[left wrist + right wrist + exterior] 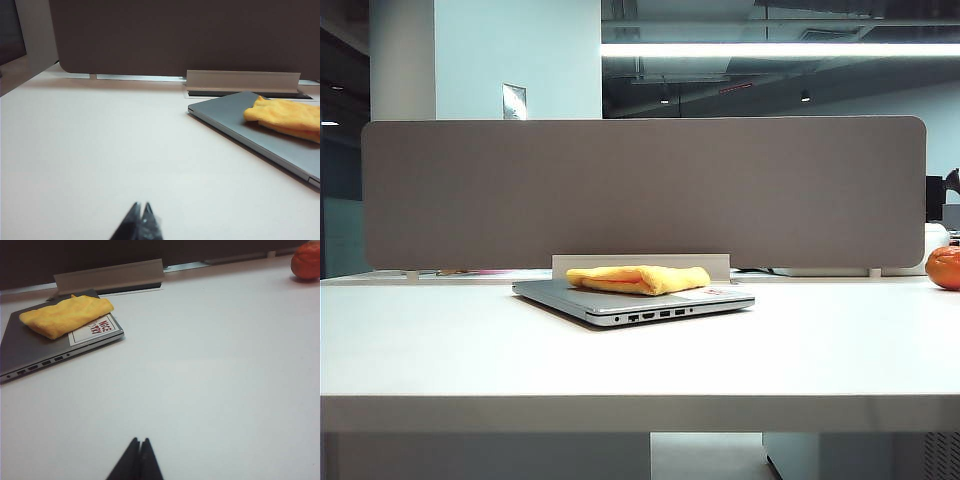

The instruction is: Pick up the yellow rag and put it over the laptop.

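Rag (638,279) lying folded on the lid of the closed laptop (620,303), toward the lid's back edge, beside a white sticker (95,330) near one front corner. Laptop set flat near the desk's (640,350) far edge, just before a grey partition (640,190), ports facing the front. Orange (944,267) at the far right corner, well apart from both.

Left pincer (139,220) raised over bare desk near the front edge, tips pressed together, holding nothing. Right pincer (138,457) likewise over bare desk, tips together, empty, well short of the laptop.

Rag likely light, soft and limp, fluffy pile giving good friction; bound to sag and unfold once lifted, no risk of breakage. Best taken at a loose edge or corner hanging free of the fold, pinched through all layers, tips kept off the lid to avoid scratching or nudging the laptop. Judging by how it lies, bunched rather than spread; covering not yet complete.
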### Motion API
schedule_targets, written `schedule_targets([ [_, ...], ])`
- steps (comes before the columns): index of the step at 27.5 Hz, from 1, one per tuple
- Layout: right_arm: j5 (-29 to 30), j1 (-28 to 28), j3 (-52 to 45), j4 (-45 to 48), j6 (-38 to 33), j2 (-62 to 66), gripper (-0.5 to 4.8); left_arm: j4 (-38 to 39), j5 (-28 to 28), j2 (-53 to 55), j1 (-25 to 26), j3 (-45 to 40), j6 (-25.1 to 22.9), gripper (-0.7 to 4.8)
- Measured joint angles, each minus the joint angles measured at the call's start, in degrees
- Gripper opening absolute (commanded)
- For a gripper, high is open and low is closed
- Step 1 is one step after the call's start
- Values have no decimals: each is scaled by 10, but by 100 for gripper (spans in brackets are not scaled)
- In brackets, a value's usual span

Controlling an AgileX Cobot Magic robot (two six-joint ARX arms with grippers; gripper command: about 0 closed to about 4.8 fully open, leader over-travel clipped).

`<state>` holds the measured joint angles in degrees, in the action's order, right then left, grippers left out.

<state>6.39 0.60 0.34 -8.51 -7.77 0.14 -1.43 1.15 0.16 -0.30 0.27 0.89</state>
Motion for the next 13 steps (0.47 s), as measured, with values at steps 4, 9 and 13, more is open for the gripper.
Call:
schedule_targets([
  [4,0,0,0,0,35,0,-6,0,0,0,0,0,0,-6],
  [9,0,0,0,0,47,0,-6,0,0,0,0,0,0,-6],
  [13,0,0,0,0,48,0,-6,0,0,0,0,0,0,-6],
])
